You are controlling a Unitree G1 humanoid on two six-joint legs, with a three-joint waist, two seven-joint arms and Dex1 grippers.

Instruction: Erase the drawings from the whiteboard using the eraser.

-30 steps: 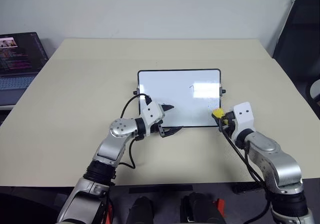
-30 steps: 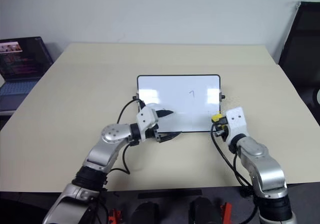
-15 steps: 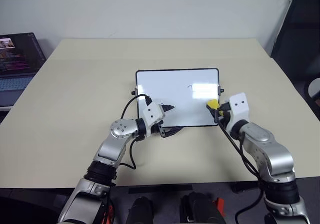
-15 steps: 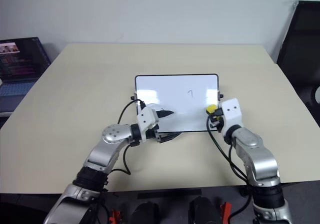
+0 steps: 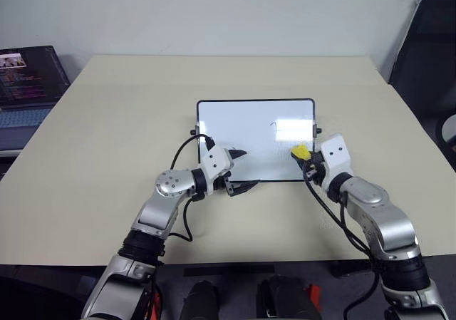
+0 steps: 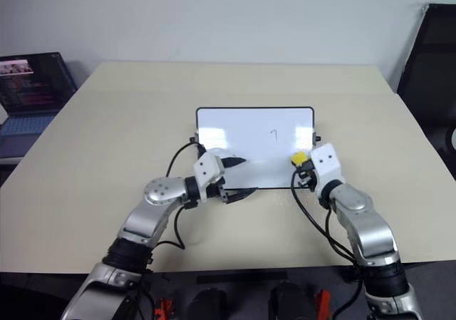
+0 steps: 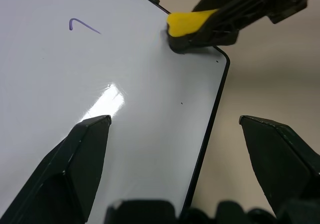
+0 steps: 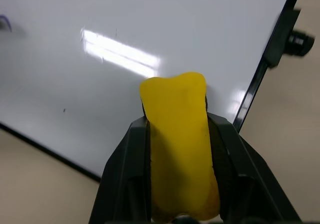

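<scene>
Right gripper (image 5: 305, 157): clamped on eraser (image 5: 300, 151), at whiteboard (image 5: 242, 124) near right corner
Left gripper (image 5: 243, 170): jaws wide, empty, straddling board's near edge

The beige rectangular table (image 5: 107, 135) lies bare around the small glossy whiteboard with a thin black frame (image 5: 242, 131). The left end effector (image 5: 240, 170) straddles the board's near edge, fingers spread. The right end effector (image 5: 305, 156), clamped on a yellow block eraser (image 5: 300, 151), occupies the board's near right corner; the board's middle and far side are unobstructed.
</scene>
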